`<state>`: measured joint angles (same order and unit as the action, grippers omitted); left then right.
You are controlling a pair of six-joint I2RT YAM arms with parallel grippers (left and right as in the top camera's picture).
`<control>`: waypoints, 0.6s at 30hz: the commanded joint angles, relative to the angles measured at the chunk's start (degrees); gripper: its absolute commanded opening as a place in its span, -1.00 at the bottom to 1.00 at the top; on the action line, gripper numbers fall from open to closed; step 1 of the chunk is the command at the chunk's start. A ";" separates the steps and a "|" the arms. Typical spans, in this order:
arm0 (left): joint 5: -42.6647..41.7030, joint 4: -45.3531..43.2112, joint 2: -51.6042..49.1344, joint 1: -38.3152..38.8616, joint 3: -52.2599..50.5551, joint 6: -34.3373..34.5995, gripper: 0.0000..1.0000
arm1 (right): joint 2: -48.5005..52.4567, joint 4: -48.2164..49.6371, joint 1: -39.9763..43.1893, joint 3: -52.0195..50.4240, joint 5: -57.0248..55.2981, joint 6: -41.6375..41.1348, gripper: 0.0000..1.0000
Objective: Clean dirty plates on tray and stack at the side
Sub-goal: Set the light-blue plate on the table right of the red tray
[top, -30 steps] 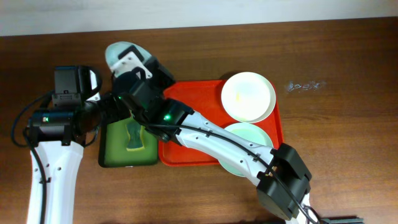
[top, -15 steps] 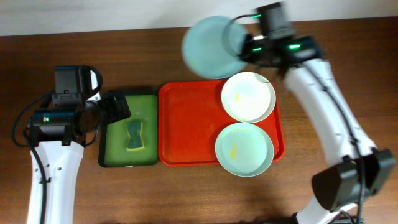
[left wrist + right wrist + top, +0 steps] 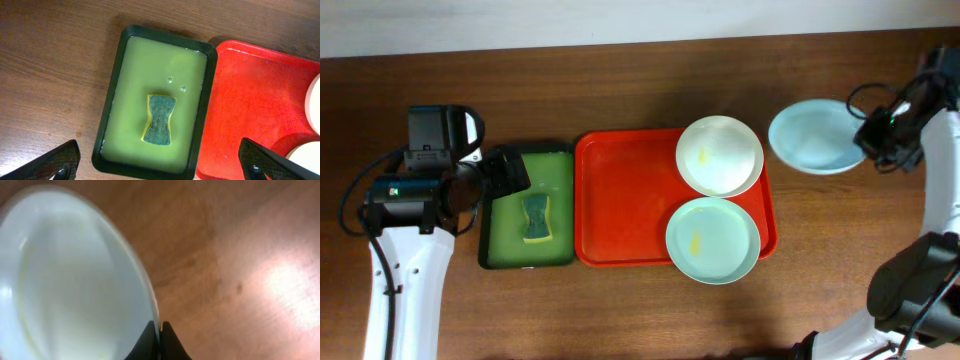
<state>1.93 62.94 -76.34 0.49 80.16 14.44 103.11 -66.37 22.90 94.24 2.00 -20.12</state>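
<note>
- The table (image 3: 620, 80) is dark brown wood with a plain grain, and it fills almost the whole overhead view. In the right wrist view a patch of light glares off it.
- A red tray (image 3: 620, 200), large and rectangular with rounded corners and a raised rim, lies flat on the wood.
- A green tray (image 3: 548, 170), smaller and narrower with a dark rim, lies along the red tray's left edge. The two rims are so close that I cannot tell whether they touch.
- A pale blue plate (image 3: 810, 135) is off the red tray's far right corner, apart from it. It hangs above the wood, held at its rim in my right gripper.
</note>
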 commanded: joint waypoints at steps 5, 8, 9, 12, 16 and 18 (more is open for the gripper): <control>-0.04 -0.07 0.28 -0.28 0.66 0.52 0.98 | -0.50 13.81 2.91 -16.00 -5.31 -1.79 -0.92; -0.04 -0.07 0.28 -0.28 0.66 0.52 0.98 | -0.46 17.84 3.39 -19.06 -5.33 -1.77 -0.92; -0.04 -0.07 0.28 -0.28 0.66 0.52 0.98 | -0.44 19.19 3.39 -19.65 -5.31 -1.79 -0.92; -0.04 -0.07 0.28 -0.28 0.66 0.52 0.98 | -0.42 21.64 3.39 -20.79 -5.31 -1.79 -0.84; -0.04 -0.07 0.28 -0.28 0.66 0.52 0.98 | -0.98 17.99 3.39 -18.12 -2.78 -0.59 0.39; -0.04 -0.07 0.28 -0.28 0.66 0.52 0.98 | -2.40 8.94 3.32 -11.34 1.20 2.82 0.40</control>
<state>1.96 62.98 -76.34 0.49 80.16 14.44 103.15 -50.63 25.98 75.35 -1.13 -20.56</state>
